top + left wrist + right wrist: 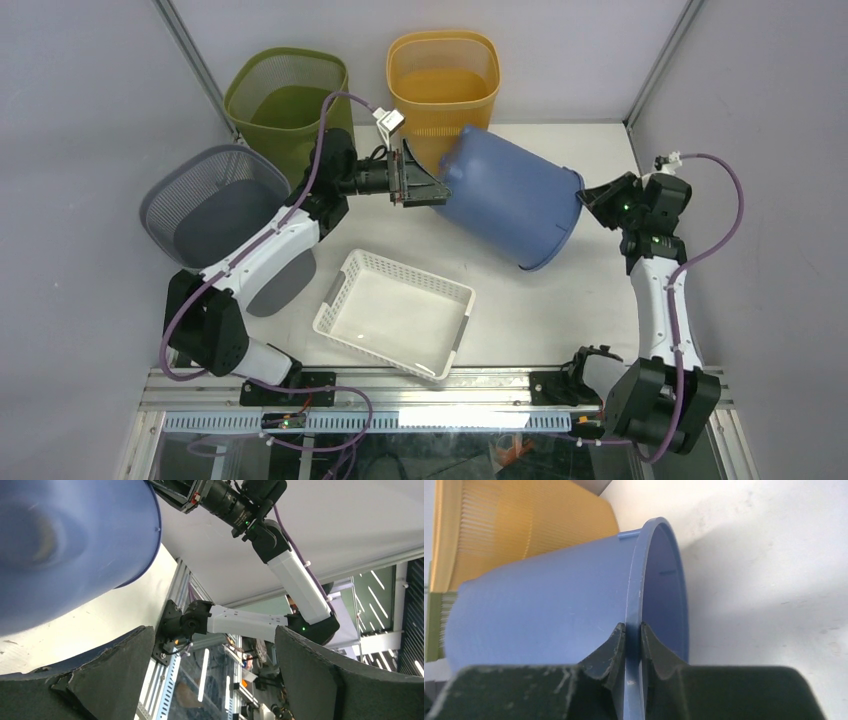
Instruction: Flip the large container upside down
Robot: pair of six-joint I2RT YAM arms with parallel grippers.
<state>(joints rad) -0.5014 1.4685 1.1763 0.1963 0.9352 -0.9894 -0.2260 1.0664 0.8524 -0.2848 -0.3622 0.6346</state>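
Observation:
The large container [510, 195] is a blue plastic bucket held up tilted on its side over the middle of the table. Its base points left and its open rim points right. My right gripper [592, 200] is shut on the rim, one finger inside the wall and one outside, as the right wrist view shows [633, 626]. My left gripper [425, 185] stands open at the bucket's base. In the left wrist view the blue base [65, 540] fills the upper left, and nothing lies between the wide-apart fingers [211, 630].
A green mesh bin [285, 95] and an orange bin [443, 75] stand at the back, just behind the bucket. A grey mesh bin [215, 205] lies at the left beside the left arm. A white perforated basket [395, 312] sits near the front middle.

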